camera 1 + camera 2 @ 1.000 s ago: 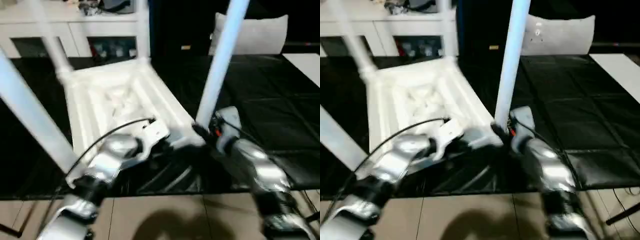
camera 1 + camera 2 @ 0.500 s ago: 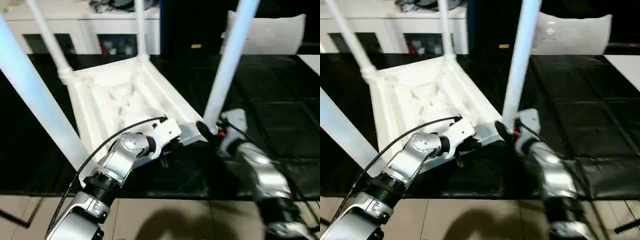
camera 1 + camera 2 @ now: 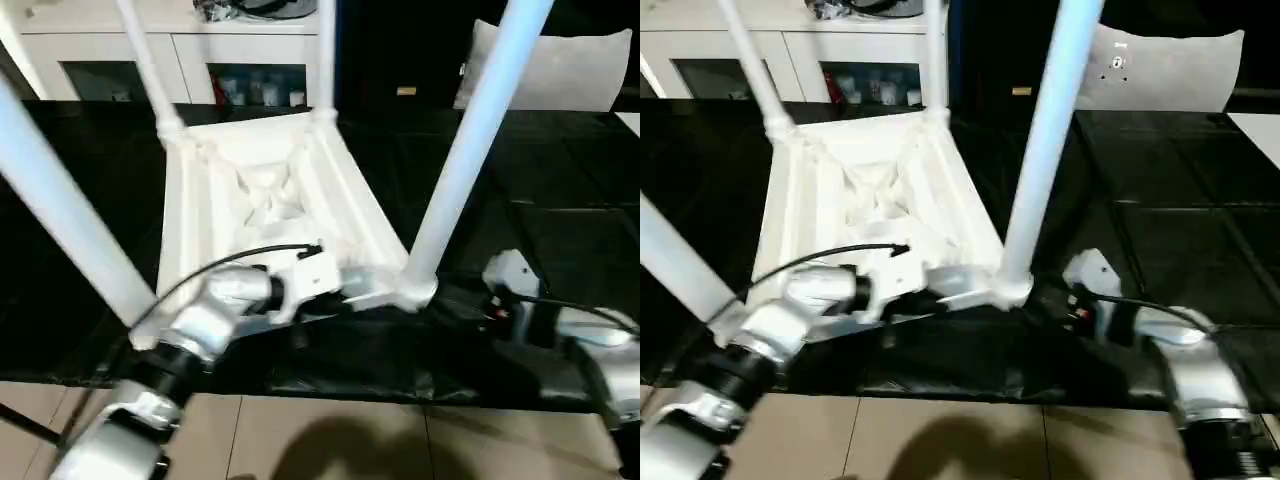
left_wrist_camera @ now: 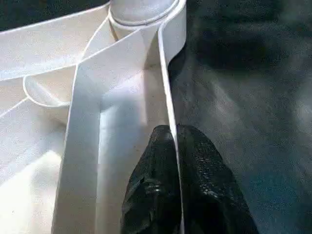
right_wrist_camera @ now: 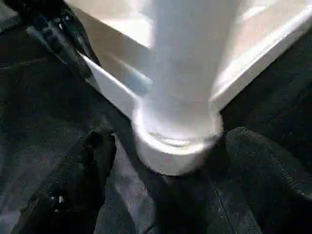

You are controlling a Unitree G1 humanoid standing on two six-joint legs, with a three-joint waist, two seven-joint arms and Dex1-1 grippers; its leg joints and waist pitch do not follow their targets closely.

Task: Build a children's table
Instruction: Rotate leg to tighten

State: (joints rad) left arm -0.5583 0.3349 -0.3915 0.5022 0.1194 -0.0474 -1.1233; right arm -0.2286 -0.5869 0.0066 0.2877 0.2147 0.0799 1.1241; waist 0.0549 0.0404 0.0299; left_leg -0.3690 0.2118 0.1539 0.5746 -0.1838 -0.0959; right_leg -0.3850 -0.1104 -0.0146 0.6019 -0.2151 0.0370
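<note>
A black padded mat [image 3: 520, 180] covers the table ahead, with tan floor tiles [image 3: 330, 440] showing along its near edge. On the mat lies the children's table [image 3: 270, 210], upside down, its ribbed underside facing up and all four white legs seated in the corner sockets and standing upward: the near left leg [image 3: 65, 215] crosses the left side of the head view, the near right leg [image 3: 470, 150] rises from its rounded socket [image 3: 415, 292] near the middle, and the two far legs [image 3: 145, 65] stand at the back corners. Beyond the mat, a white cabinet [image 3: 200, 60] with glass doors runs along the far wall, and a white cushion [image 3: 570, 70] sits at the far right. The left arm [image 3: 190, 335] reaches in from the lower left to the near rim of the tabletop; its wrist view shows the left gripper [image 4: 174, 141] with the jaws closed on the thin upright rim wall [image 4: 168, 87], one black finger on each side of it. The right arm [image 3: 590, 345] comes in from the lower right, and the right gripper [image 5: 165, 156] sits just beside the near right socket, its jaws spread wide on either side of the socket's base without clamping it, a black finger [image 5: 265, 161] standing apart from the white plastic.
</note>
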